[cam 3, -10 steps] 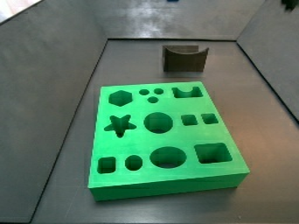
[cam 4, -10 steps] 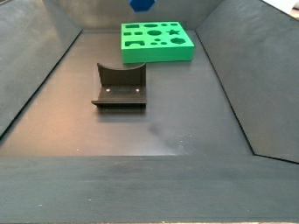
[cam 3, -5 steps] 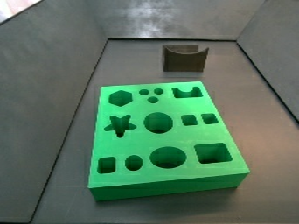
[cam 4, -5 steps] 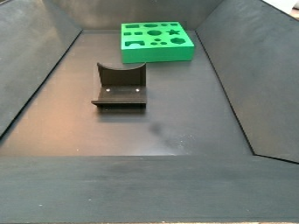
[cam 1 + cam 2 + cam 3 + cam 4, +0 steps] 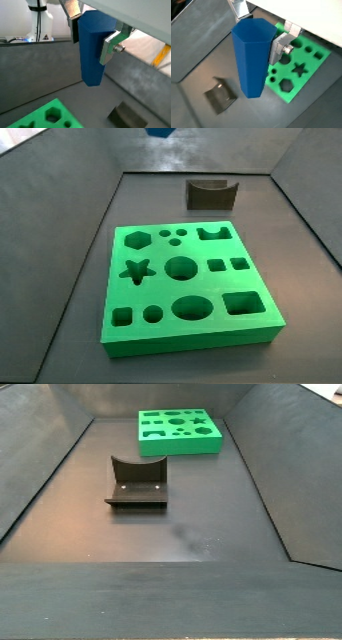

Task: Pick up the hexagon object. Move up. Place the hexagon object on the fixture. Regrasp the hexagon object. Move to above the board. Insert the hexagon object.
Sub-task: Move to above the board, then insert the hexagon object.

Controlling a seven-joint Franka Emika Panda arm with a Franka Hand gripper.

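I see the board first, since it is the biggest thing. It is bright green, lies flat on the dark floor, and has many shaped holes in its top. In a side view its hexagon hole sits at the far left corner. I think that is where the blue piece must go in the end.

The fixture comes next. It is a small dark block with a curved dip in its top, and it stands on the floor well apart from the board. Nothing rests on it. I think the dip is there to cradle the piece, so I can let go and grab it again in a better way.

The hexagon object is not on the floor. It is up in the air, held by the gripper, high above the board and the fixture. It hangs with its long side pointing down, which I think suits a straight push into the hole. In a side view only a blue bit shows at the top edge, so I cannot say just where it hangs.

The silver fingers press on two flat sides near the upper end. They are clamped tight on it and touch nothing else.
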